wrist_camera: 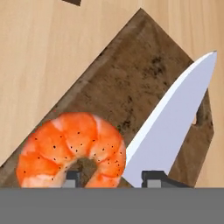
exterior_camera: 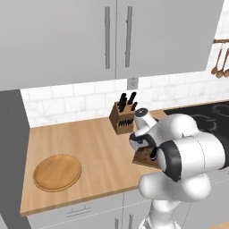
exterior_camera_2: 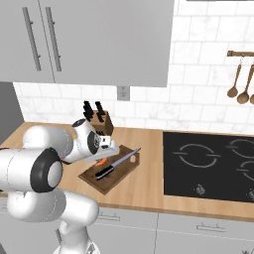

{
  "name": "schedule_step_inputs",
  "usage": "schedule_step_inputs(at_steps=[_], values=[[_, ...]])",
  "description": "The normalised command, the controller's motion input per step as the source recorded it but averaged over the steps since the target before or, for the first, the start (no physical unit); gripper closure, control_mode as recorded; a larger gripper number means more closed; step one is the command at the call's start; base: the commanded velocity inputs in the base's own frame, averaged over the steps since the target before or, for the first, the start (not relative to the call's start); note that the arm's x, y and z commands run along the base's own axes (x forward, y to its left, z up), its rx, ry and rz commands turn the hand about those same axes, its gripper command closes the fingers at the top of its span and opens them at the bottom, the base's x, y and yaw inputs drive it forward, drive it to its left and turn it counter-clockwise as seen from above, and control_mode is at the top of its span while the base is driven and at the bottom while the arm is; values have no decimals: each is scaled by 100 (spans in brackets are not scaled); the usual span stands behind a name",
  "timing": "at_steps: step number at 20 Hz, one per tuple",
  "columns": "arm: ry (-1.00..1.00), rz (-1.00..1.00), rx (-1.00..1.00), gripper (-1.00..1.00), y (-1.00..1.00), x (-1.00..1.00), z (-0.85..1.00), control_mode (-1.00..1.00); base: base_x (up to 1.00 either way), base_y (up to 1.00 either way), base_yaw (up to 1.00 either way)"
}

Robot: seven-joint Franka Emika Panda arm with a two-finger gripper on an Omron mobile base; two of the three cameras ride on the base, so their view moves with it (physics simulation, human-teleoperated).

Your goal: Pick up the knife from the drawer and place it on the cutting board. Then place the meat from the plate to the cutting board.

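My pincer (wrist_camera: 111,178) sits low over the board (wrist_camera: 131,83), its jaws a little apart around the meat (wrist_camera: 72,151). I cannot tell if they grip it. The knife (wrist_camera: 175,113) lies just beside, on the board.

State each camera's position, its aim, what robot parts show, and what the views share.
Left base view: behind the arm's left, facing the counter; round light-tan wooden plate, white arm lower right.
Right base view: behind its right; dark brown rectangular cutting board, black-handled silver chef's knife, arm lower left.
Hand view: looks down on curled orange-red shrimp-like meat; dark fingers at bottom.
Shared: the board.
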Motion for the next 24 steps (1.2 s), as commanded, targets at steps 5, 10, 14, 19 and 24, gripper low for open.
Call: schedule_step_inputs(at_steps=[5, 10, 14, 19, 24], values=[[0, 0, 0, -100, 0, 8, 0, -100, 0, 0, 0], [0, -1, 0, -100, -18, -34, 9, -100, 0, 0, 0], [7, -4, 5, -100, -13, 0, -24, -100, 0, 0, 0], [0, 0, 3, -100, -2, 5, -3, -100, 0, 0, 0], [1, 0, -1, -100, 3, 3, -17, -100, 0, 0, 0]])
